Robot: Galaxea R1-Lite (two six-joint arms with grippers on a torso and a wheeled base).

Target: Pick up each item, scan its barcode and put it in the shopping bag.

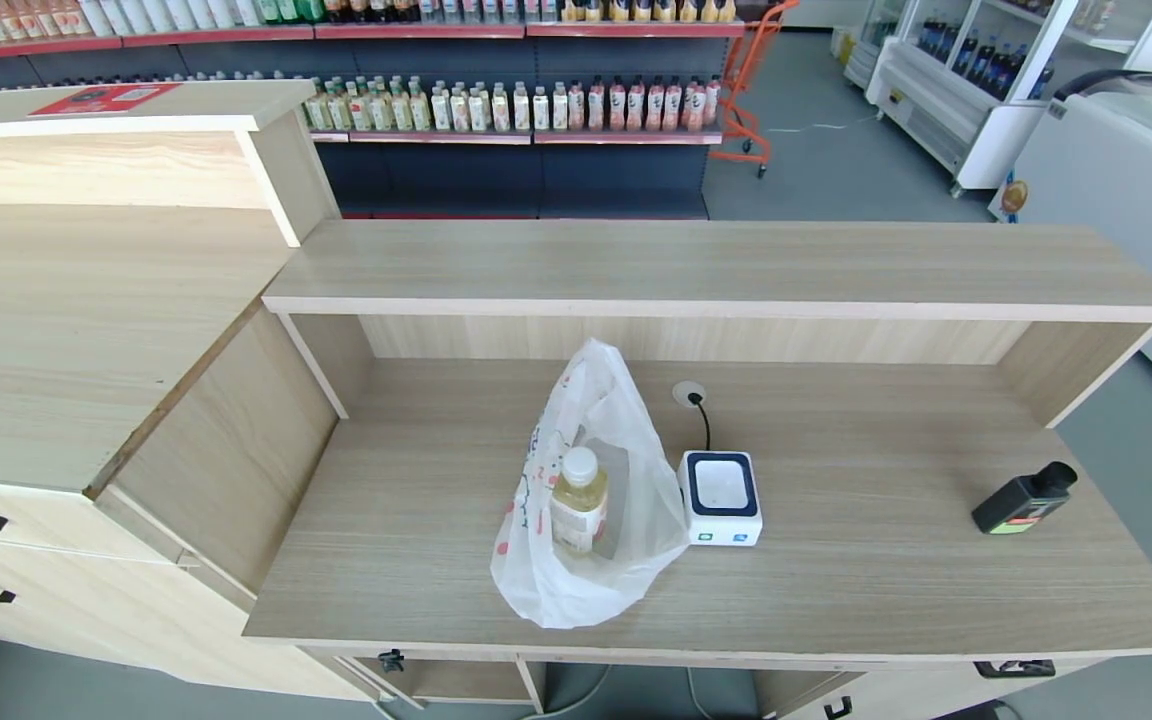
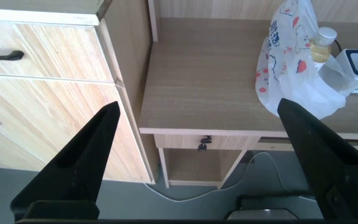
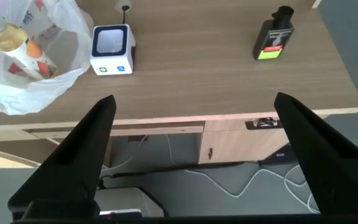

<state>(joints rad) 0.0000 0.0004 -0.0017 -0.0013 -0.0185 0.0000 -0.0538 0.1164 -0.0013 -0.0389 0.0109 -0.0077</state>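
A small shop with drink shelves behind holds a wooden checkout counter, and the task's things sit on its lower level. The white shopping bag stands near the middle. A bottle of yellowish drink with a white cap is upright inside it, so by judgement this item is already packed. The barcode scanner stands just beside the bag on the robot's right, its window facing up and its cable running to a hole in the counter.

Well apart, near the right end of the counter, is a black bottle with a green label. It is outside the bag, so it seems to be the item left to pick up, scan and bag.

The left claw is spread wide and grasps nothing, and it is held back from the counter's front edge. The right claw is also released and empty, facing the scanner and the black bottle from in front of the counter.
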